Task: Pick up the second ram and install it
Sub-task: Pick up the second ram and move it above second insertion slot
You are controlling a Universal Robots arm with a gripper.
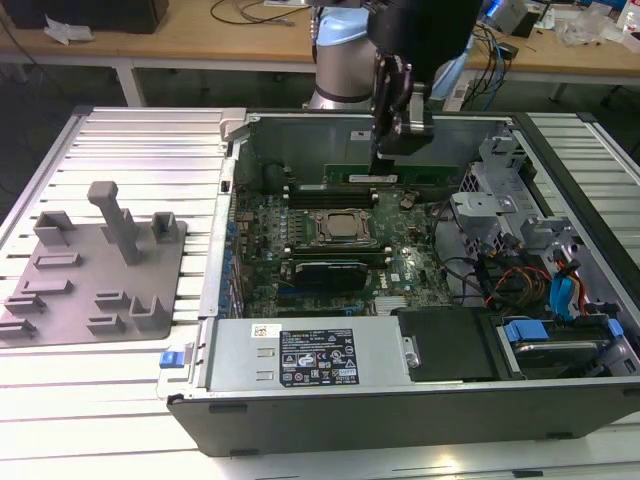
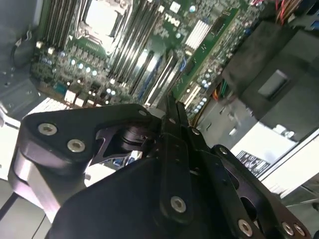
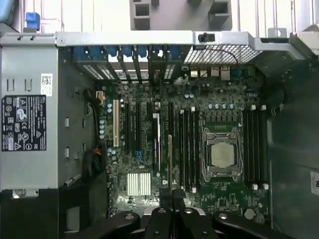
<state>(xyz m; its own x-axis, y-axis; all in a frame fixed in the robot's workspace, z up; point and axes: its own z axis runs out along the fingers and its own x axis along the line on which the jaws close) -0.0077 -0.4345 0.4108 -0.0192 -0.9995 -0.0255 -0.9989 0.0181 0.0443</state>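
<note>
I'm holding the second ram (image 3: pixel 169 159) edge-on, the gripper (image 3: pixel 170 193) jaws pinched shut on it, above the motherboard (image 3: pixel 229 205) by the memory slots (image 3: pixel 187 149). I'm aiming it parallel and level, so both ends seat together.

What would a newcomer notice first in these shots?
The open computer case lies on the white slatted table, its motherboard exposed with the bare CPU mid-board. The black tool hangs over the board, pinching the second ram, a thin stick seen edge-on in the first wrist view. On the exterior view's left sits a grey fixture plate.
</note>
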